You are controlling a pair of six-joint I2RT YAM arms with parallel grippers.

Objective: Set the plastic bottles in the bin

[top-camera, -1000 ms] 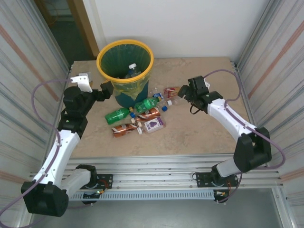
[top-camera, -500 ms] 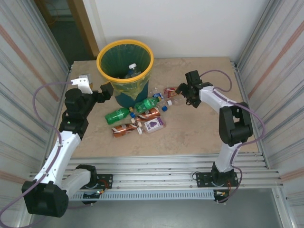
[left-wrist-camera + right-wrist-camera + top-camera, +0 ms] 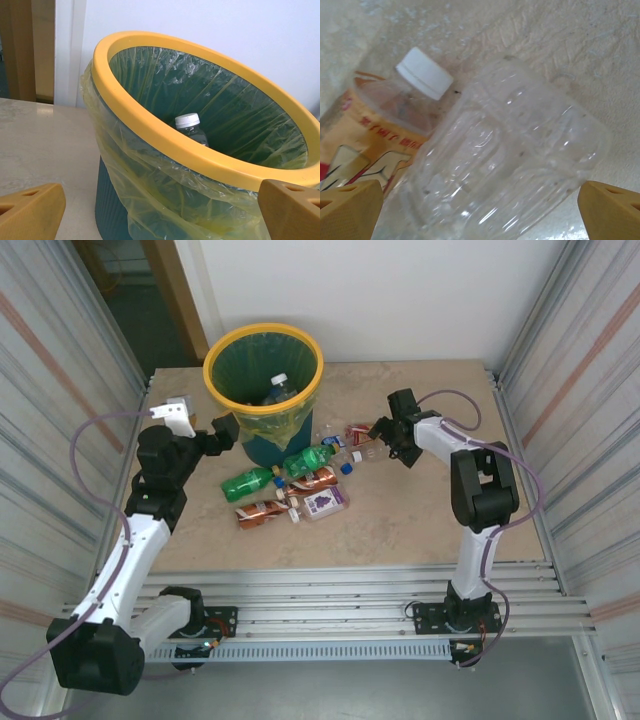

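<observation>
Left gripper (image 3: 226, 429) hangs right next to the bin (image 3: 212, 380), just under the yellow rim. In the wrist view its orange fingers (image 3: 31, 209) are spread wide, with the bin wall and the baggy liner straight ahead. One white-capped bottle (image 3: 189, 121) sits inside the bin.

Right gripper (image 3: 379, 430) is down at the right end of the pile on the table (image 3: 430, 515). Its jaws are wide apart too. A crushed clear bottle (image 3: 510, 155) lies between its fingertips (image 3: 607, 202), not pinched. Right beside that one is an orange-label bottle (image 3: 380, 125) with a white cap.

The rest lie in front of the bin: a green bottle (image 3: 245, 483), a second green one (image 3: 308, 458), two brown-orange bottles (image 3: 262, 513) and a purple-label bottle (image 3: 325, 502).
</observation>
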